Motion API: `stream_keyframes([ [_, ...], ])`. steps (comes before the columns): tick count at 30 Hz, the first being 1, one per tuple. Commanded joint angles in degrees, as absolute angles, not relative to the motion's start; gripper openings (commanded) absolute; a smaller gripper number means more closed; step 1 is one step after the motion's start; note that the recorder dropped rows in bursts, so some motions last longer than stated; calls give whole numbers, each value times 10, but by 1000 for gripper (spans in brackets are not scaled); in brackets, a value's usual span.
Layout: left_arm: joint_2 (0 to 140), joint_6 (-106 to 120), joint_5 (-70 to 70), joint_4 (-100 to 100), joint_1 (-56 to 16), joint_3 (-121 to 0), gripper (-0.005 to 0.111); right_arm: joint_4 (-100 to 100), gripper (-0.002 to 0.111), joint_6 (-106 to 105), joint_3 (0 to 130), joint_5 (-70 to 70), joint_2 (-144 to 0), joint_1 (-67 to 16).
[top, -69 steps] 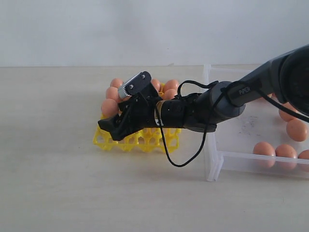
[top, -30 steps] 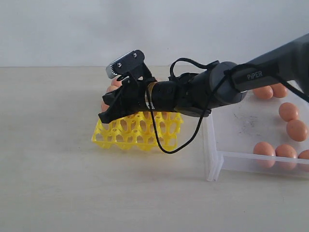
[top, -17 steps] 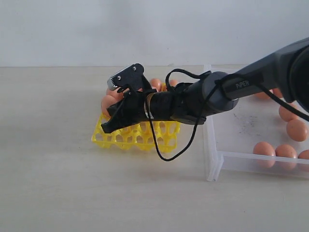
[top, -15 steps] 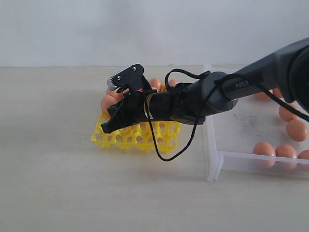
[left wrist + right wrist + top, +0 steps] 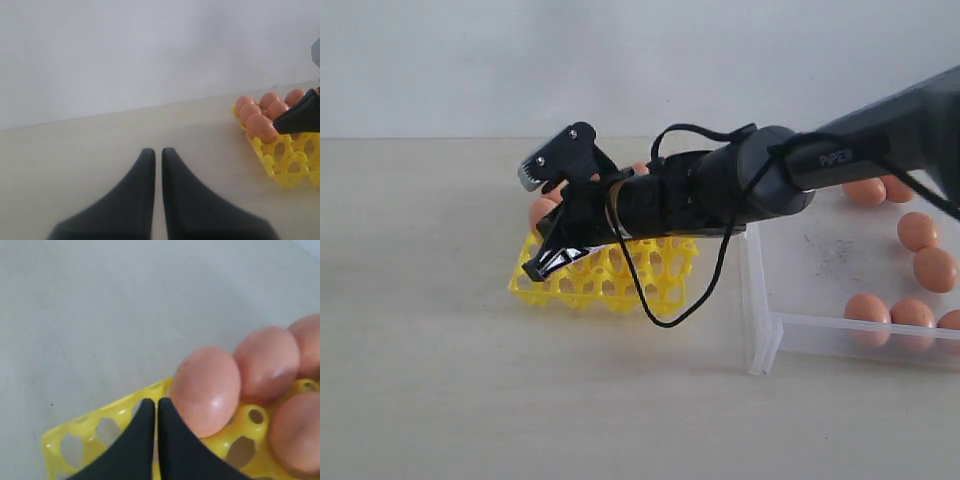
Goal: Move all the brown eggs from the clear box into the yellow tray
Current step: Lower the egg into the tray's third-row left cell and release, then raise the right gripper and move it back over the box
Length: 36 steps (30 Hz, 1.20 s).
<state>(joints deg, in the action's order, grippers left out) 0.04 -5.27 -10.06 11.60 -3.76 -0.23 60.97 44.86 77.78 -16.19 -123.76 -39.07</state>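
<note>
The yellow tray (image 5: 620, 285) lies on the table left of the clear box (image 5: 761, 322). Brown eggs (image 5: 542, 212) fill its far cups, mostly hidden behind my right arm. Several more brown eggs (image 5: 867, 306) lie in the clear box. My right gripper (image 5: 534, 268) reaches across the tray, shut and empty, tips tilted down at its front left corner. In the right wrist view the right gripper (image 5: 151, 401) is just beside an egg (image 5: 206, 390) seated in the tray (image 5: 75, 437). My left gripper (image 5: 154, 150) is shut over bare table, left of the tray (image 5: 287, 167).
A black cable (image 5: 665, 300) loops down from my right wrist over the tray's front edge. The box's near wall (image 5: 860, 335) stands upright to the right of the tray. A pale wall closes off the back of the table.
My right gripper has shifted a little left and raised its fingertips a little. It has closed. The tray and the eggs have kept their places.
</note>
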Motion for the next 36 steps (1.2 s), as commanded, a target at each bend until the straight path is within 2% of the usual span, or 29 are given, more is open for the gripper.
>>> stream_keyframes([
  [1,0,-56,-99,115,-41,0,4,604,0,413,774,-44,-1176,-406],
  [7,0,-56,-99,115,-41,0,4,600,0,410,723,-28,-1095,-395],
  [13,0,-56,-99,115,-41,0,4,592,0,409,670,-13,-1032,-346],
  [21,0,-56,-99,115,-41,0,4,599,0,410,662,50,-970,-216],
  [27,0,-56,-99,115,-41,0,4,644,0,408,662,0,-929,-99],
  [30,0,-56,-99,115,-41,0,4,667,0,336,662,-28,-926,-52],
  [34,0,-56,-99,115,-41,0,4,615,0,367,692,65,-956,-16],
  [36,0,-56,-99,115,-41,0,4,522,0,395,705,130,-974,-10],
])
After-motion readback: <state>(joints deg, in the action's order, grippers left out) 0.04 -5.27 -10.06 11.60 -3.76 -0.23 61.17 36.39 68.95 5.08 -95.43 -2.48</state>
